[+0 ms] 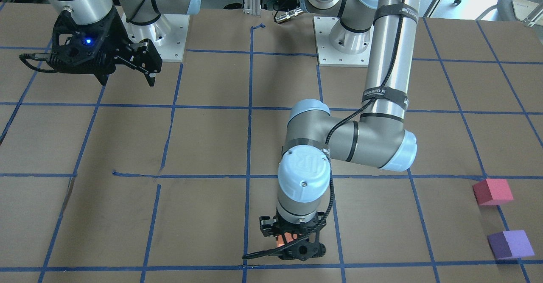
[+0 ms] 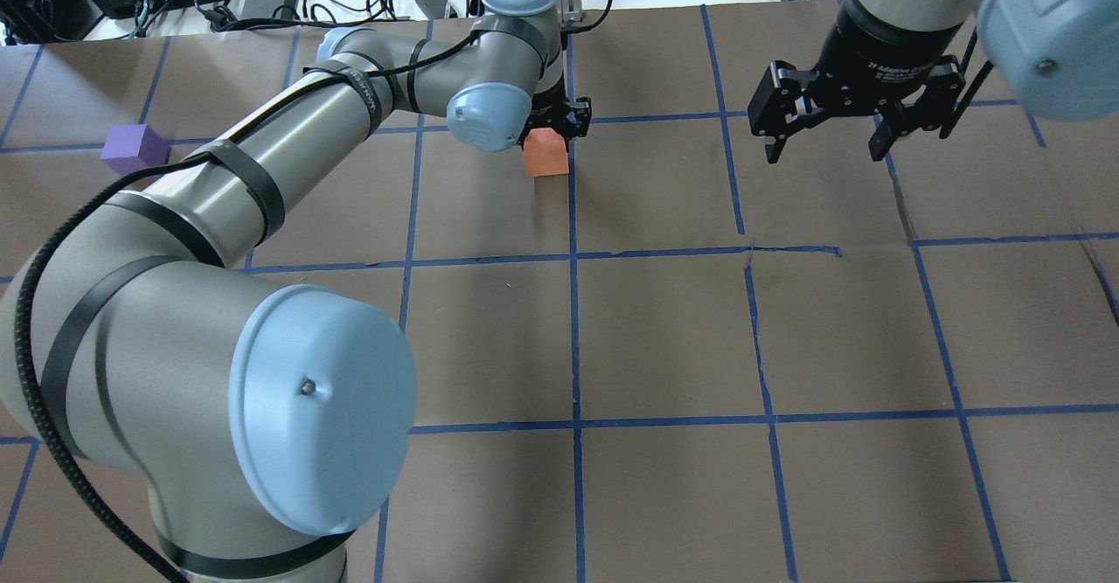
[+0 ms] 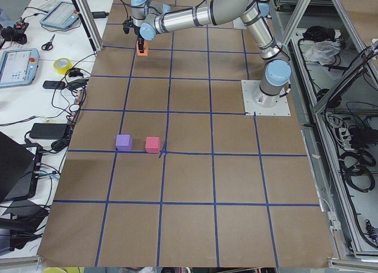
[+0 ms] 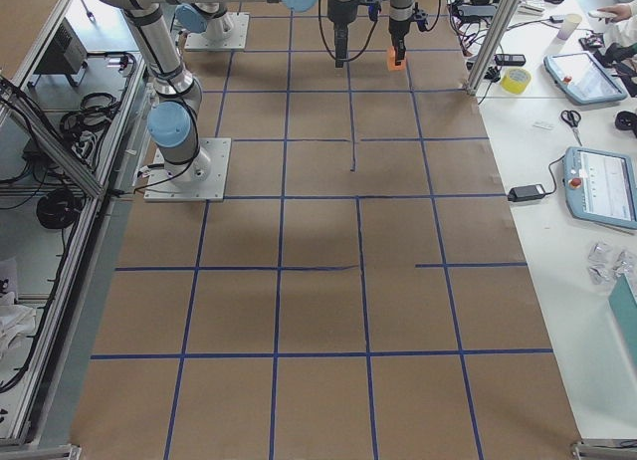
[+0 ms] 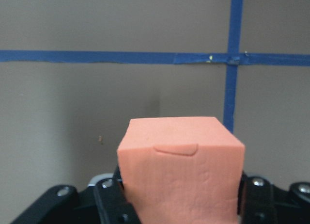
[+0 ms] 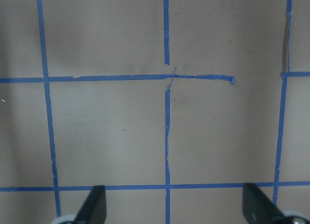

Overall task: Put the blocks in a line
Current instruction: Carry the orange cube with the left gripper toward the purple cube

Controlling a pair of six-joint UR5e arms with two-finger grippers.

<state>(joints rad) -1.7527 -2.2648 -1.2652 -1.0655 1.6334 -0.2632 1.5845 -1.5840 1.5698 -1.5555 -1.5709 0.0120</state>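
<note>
Near the far edge of the brown paper-covered table [image 2: 664, 329], beside a blue tape line [image 5: 231, 88], the left gripper [image 1: 292, 244] was closed on the small orange matte foam cube [image 5: 181, 166], jaws against opposite flat faces. The foam was judged light, soft and grippy, so a gentle mid-face hold would suit. The reddish-pink foam cube [image 1: 492, 191] and purple foam cube [image 1: 510, 245] sat together, well apart from it. The right gripper [image 2: 824, 150] hung wide open, empty.

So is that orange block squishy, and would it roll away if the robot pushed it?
Probably squishy: the small matte orange foam-like cube has a little crease on its face, like soft foam. It likely won't roll, because its sides are flat. Its matte surface looks grippy, not slippery, and the left pincer holds it by just two sides.
</note>
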